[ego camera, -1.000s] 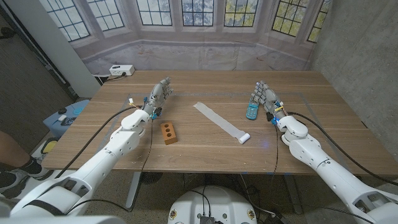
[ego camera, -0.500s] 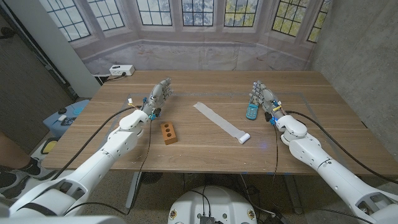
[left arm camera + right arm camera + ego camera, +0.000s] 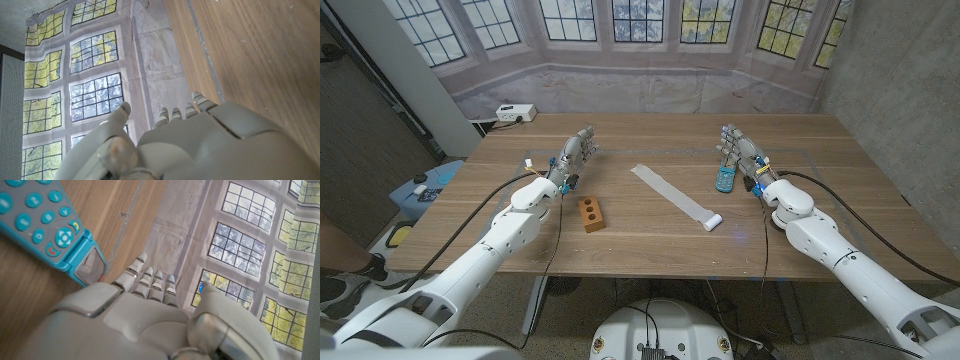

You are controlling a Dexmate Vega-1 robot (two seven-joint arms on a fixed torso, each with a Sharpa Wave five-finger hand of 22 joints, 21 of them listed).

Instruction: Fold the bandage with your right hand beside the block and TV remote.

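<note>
**Both robot hands wait at the far side of the counter, bandage untouched**

My right robot hand (image 3: pixel 742 155) stands over the far right part of the wooden counter (image 3: pixel 650 235), fingers straight and reaching away from me, holding nothing. It is just beside the TV remote (image 3: pixel 725 178), a blue and grey one with teal buttons, which lies on the wood on the side of my hand nearer the middle. In my right wrist view the same robot hand (image 3: pixel 135 320) shows its pale grey back with the fingers close together and extended, and the remote (image 3: pixel 47 225) lies on the boards next to it; I cannot tell from that view whether the two touch.

The bandage (image 3: pixel 673 195) lies in the middle of the counter as a long white strip running diagonally, its far end towards the left and its near end finishing in a small roll (image 3: pixel 713 222). It is well apart from both hands.

The block (image 3: pixel 590 213), orange-brown with three holes in its top, sits left of the bandage, between it and my left arm.

My left robot hand (image 3: pixel 575 155) is over the far left part, fingers extended and holding nothing; the left wrist view shows its back (image 3: pixel 200 145) above bare wood.
</note>
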